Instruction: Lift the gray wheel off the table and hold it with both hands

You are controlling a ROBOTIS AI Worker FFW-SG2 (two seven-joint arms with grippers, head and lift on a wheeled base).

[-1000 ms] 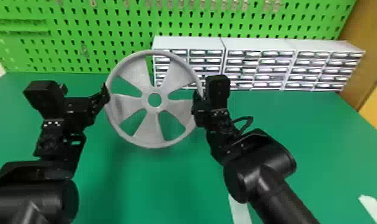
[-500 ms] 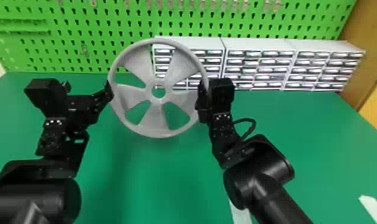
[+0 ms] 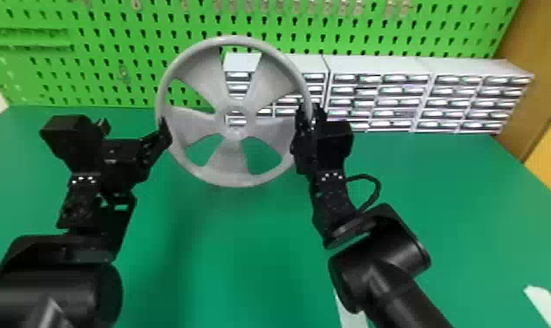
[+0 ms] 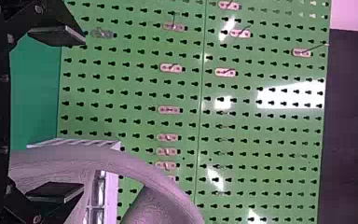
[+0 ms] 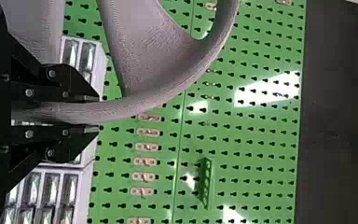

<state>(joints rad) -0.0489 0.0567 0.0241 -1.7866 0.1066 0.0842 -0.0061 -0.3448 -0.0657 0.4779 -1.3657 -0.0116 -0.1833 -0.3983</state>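
Note:
The gray wheel (image 3: 231, 159) is held upright above the green table (image 3: 244, 279), facing the head camera. At its left side, my left gripper (image 3: 134, 129) has its fingers spread wide, one beside the rim. In the left wrist view the left gripper (image 4: 83, 114) is open; the wheel's rim (image 4: 116, 161) passes nearer the lower finger, which overlaps it. My right gripper (image 3: 309, 115) is at the wheel's right edge. In the right wrist view the right gripper (image 5: 98, 113) is shut on the wheel's rim (image 5: 135, 105), one finger on either side.
White drawer cabinets (image 3: 379, 70) stand along the back of the table, partly behind the wheel. A green pegboard (image 3: 126, 52) with metal hooks rises behind them. White tape strips (image 3: 549, 305) mark the table at the right.
The wheel has risen and shifted slightly right in the head view. The right gripper has moved up and right with it; the left gripper's finger near the rim has shifted a little right.

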